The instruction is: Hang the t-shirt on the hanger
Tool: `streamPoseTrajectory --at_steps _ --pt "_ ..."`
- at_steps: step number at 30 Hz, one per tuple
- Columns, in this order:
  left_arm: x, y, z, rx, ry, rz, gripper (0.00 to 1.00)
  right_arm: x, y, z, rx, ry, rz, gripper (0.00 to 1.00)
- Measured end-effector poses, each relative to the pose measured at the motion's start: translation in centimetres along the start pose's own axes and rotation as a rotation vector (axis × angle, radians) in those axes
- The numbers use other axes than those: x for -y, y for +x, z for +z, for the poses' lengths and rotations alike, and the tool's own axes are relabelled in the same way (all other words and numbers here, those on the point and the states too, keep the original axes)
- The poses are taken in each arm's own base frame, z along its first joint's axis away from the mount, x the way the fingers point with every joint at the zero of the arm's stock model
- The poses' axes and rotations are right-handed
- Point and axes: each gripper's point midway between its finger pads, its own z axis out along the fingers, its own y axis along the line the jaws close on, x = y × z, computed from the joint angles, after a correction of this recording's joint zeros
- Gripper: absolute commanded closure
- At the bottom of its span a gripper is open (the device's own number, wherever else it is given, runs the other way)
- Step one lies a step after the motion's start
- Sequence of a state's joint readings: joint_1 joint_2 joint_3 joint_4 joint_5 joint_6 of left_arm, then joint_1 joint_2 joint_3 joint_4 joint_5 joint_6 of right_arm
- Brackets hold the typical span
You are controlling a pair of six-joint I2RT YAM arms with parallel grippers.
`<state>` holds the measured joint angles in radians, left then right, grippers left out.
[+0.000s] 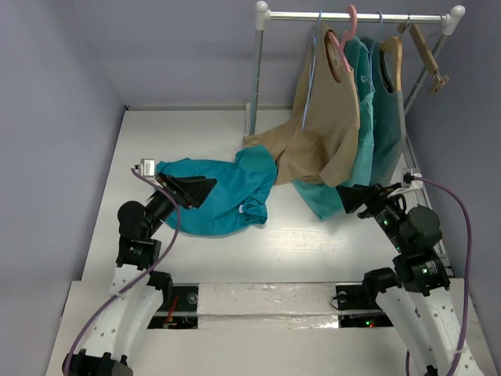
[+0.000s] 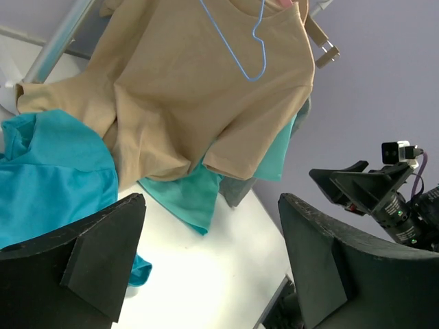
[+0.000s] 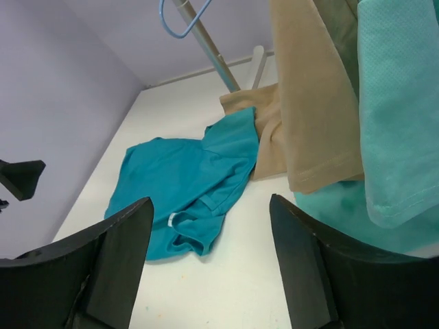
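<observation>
The teal-blue t-shirt (image 1: 227,194) lies crumpled on the white table, its small pale neck label (image 3: 171,219) facing the near side. It also shows in the left wrist view (image 2: 48,178) and the right wrist view (image 3: 185,178). The thin light-blue hanger (image 1: 313,70) hangs empty on the rack rail, left of the beige shirt. It also shows in the left wrist view (image 2: 240,41), and part of it in the right wrist view (image 3: 180,20). My left gripper (image 1: 202,189) is open and empty above the t-shirt's left part. My right gripper (image 1: 348,196) is open and empty to the shirt's right.
A clothes rack (image 1: 356,16) stands at the back right. It holds a beige shirt (image 1: 329,117) on a pink hanger (image 1: 344,39), greener teal sleeveless tops (image 1: 380,110) and a wooden hanger (image 1: 427,51). The beige shirt's hem drapes onto the table beside the t-shirt.
</observation>
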<state>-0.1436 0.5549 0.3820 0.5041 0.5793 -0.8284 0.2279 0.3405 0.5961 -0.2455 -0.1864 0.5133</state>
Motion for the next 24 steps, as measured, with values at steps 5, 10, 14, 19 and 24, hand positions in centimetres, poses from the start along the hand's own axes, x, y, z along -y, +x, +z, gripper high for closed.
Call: streamPoseTrajectory --at_steps 5,10,14,19,24 --pt "-0.5 0.3 0.0 -0.010 -0.017 0.012 0.58 -0.1 0.1 0.0 -0.004 -0.007 0.006 0.95" --pt "-1.3 0.7 0.0 -0.018 -0.053 0.026 0.89 -0.1 0.5 0.3 -0.025 -0.008 0.006 1.00" --pt "-1.3 2.8 1.1 -0.065 -0.065 0.021 0.97 0.1 1.0 0.6 -0.049 -0.008 0.011 1.00" --pt "-1.3 9.6 3.5 -0.257 -0.180 0.055 0.91 0.6 2.3 1.7 -0.116 0.000 0.023 1.00" --pt "-3.5 12.7 6.4 -0.359 -0.345 0.194 0.82 1.8 4.8 2.9 -0.216 0.026 0.043 1.00"
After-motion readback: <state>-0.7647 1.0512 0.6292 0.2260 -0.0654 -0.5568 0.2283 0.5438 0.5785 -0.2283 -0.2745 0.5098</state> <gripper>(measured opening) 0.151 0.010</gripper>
